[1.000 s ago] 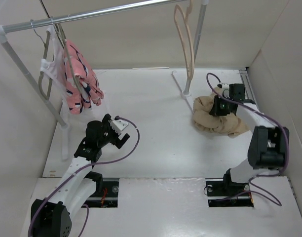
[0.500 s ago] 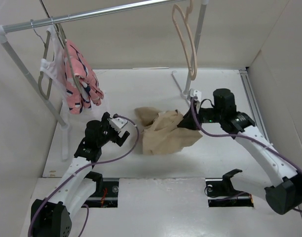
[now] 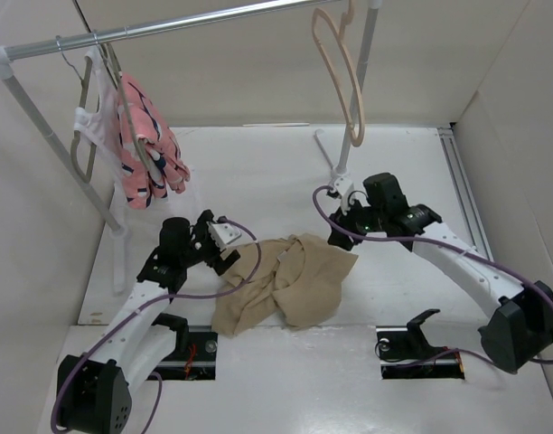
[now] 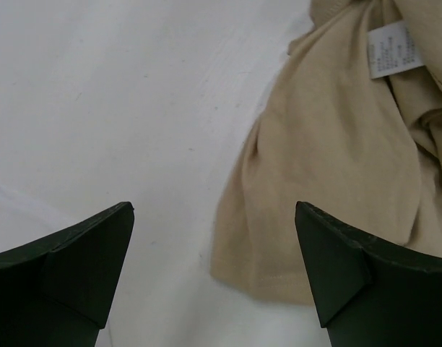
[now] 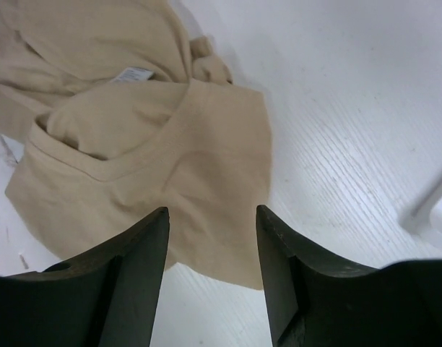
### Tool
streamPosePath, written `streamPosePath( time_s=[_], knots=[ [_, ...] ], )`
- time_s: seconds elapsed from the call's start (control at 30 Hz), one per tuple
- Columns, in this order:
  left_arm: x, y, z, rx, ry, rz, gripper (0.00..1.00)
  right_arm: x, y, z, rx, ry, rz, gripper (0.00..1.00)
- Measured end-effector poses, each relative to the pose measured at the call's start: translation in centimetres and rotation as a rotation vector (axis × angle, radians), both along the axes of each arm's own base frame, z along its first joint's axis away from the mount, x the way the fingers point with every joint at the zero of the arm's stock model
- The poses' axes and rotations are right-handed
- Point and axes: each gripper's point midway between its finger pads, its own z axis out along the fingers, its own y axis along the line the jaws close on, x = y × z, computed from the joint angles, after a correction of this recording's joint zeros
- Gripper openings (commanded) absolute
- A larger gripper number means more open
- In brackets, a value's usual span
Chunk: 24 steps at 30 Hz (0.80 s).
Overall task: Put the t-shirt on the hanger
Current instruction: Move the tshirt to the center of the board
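Note:
The tan t-shirt [image 3: 285, 282] lies crumpled on the white table near the front centre. Its white neck label shows in the left wrist view [image 4: 389, 49] and in the right wrist view [image 5: 131, 74]. The pale peach hanger [image 3: 339, 68] hangs by its hook from the rail at the back right. My left gripper [image 3: 231, 258] is open and empty, just left of the shirt's edge [image 4: 329, 166]. My right gripper [image 3: 342, 224] is open and empty, above the shirt's right edge [image 5: 156, 159]; it holds nothing.
A metal rail [image 3: 168, 25] on white posts spans the back. Grey hangers with a pink patterned garment [image 3: 150, 149] and a white garment [image 3: 91, 127] hang at the left. Cardboard walls enclose the table. A rack foot [image 3: 335, 172] stands behind the right gripper.
The right gripper has dragged the shirt from the back right to the front centre and let it go. The left gripper moved slightly toward the shirt.

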Motion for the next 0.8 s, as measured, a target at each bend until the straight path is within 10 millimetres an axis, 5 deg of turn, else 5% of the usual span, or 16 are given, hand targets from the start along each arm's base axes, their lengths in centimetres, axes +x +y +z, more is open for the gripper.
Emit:
streamPosePath(
  time_s=[0.27, 0.43, 0.53, 0.7, 0.8],
  knots=[
    [-1.1, -1.0, -1.2, 0.025, 0.052, -0.113, 0.93, -1.6, 5.9, -2.1, -0.075, -0.004, 0.078, 0.57],
    [-1.1, -0.9, -1.4, 0.024, 0.068, -0.106, 0.93, 1.1, 6.4, -6.1, -0.206, 0.051, -0.06, 0.52],
    [-1.0, -0.9, -1.3, 0.018, 0.069, -0.092, 0.93, 3.0, 6.7, -7.3, -0.248, 0.066, -0.119, 0.42],
    [-0.9, -0.7, -1.3, 0.016, 0.072, -0.075, 0.93, 4.7, 8.0, -7.8, -0.261, 0.067, -0.132, 0.0],
    [-0.8, -0.6, -1.2, 0.018, 0.066, -0.069, 0.9, 4.7, 8.1, -7.9, -0.267, 0.064, -0.114, 0.0]
  ],
)
